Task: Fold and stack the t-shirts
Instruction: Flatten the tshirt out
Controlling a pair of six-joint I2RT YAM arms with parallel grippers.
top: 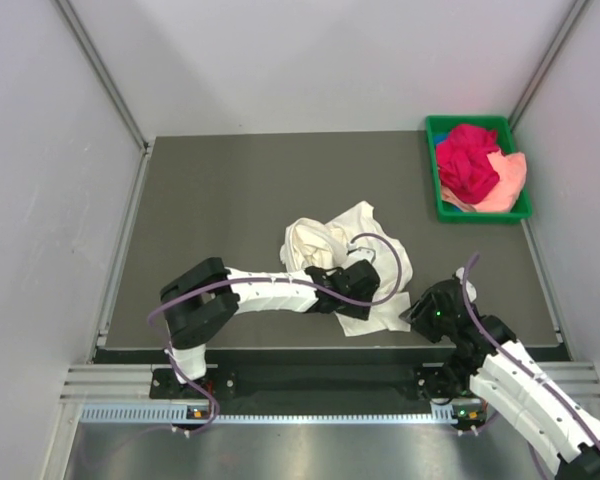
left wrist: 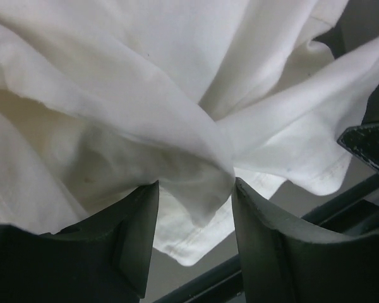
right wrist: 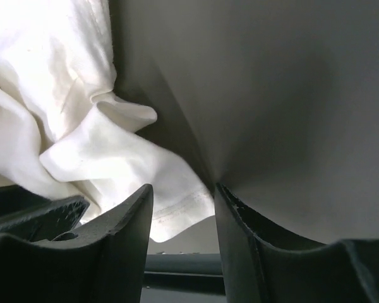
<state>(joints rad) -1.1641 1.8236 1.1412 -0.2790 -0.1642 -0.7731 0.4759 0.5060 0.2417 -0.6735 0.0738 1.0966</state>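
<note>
Cream shirt (top: 352, 250): crumpled on the tabletop (top: 220, 200), near front edge.
Left gripper (left wrist: 196, 208): jaws pinch a fold near the hem.
Right gripper (right wrist: 183, 202): jaws part-open, empty, hem corner just beside them.
Other shirts: magenta (top: 468, 160) and peach (top: 508, 180) bunched in tray (top: 480, 213).
My plan: catch that hem corner with the right, then pull both hands apart to spread the cloth flat before folding.

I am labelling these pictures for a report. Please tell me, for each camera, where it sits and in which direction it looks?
Top external: above and behind the arms, looking down at the table; both arms, cream-white t-shirt and green tray show.
Left wrist: on the left arm, facing the cream-white t-shirt; left gripper fingers apart, a fold between them.
Right wrist: on the right arm, facing the table; right gripper open, the shirt's hem just beyond its fingertips.
Shared: all three see the cream-white t-shirt.
</note>
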